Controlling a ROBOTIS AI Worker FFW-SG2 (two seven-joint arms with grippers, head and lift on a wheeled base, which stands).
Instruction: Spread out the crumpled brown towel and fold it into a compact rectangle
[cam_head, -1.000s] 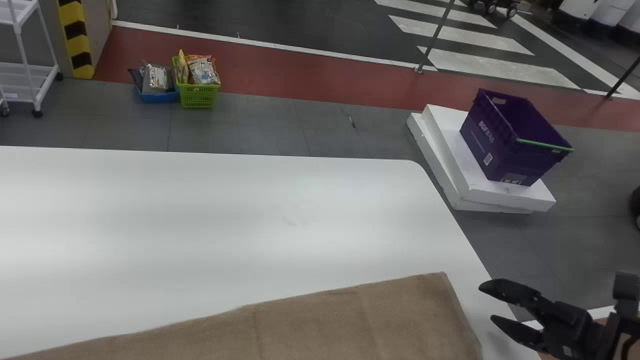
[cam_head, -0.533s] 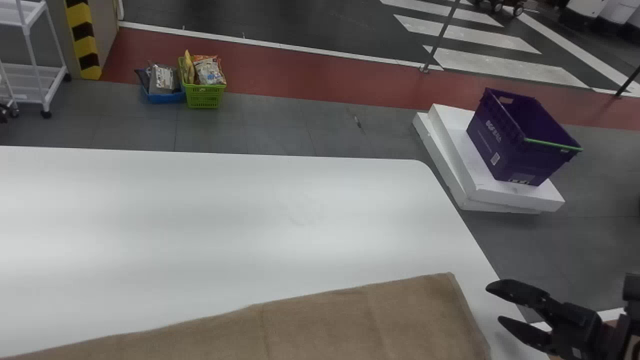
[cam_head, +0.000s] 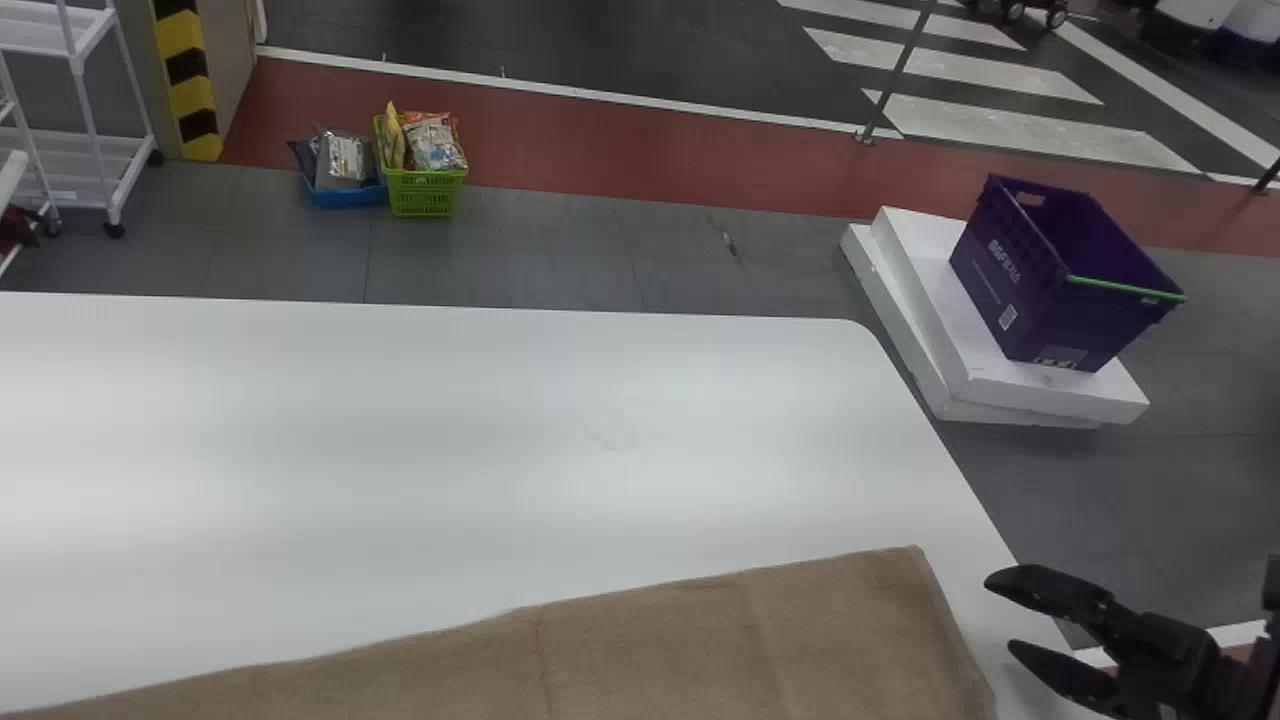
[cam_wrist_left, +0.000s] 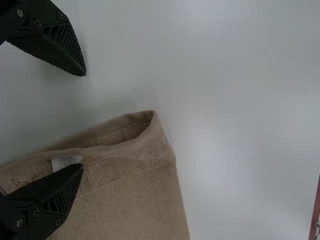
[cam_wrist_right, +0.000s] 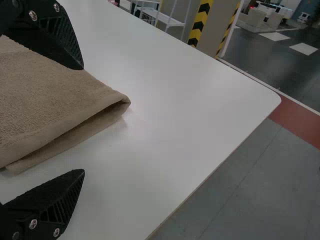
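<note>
In the head view my right gripper (cam_head: 1000, 615) is open at the lower right, just beyond the right edge of the brown towel (cam_head: 660, 650), which lies spread and folded over along the near side of the table. In the right wrist view the right gripper (cam_wrist_right: 84, 120) has its fingers apart around the towel's folded corner (cam_wrist_right: 90, 107), not touching it visibly. My left gripper (cam_wrist_left: 84, 120) stands open in the left wrist view, one finger over the towel (cam_wrist_left: 130, 190) by its white label (cam_wrist_left: 65, 162), the other over bare table; the towel's layers gape there.
The white table (cam_head: 450, 450) extends beyond the towel, its right edge near the right gripper. On the floor past it stand a purple crate (cam_head: 1040, 280) on white slabs (cam_head: 1060, 390), a green basket (cam_head: 422, 190) and a white cart (cam_head: 85, 150).
The head view has shifted a little, so table, towel and floor items sit further right in it. The right gripper stays open beside the towel.
</note>
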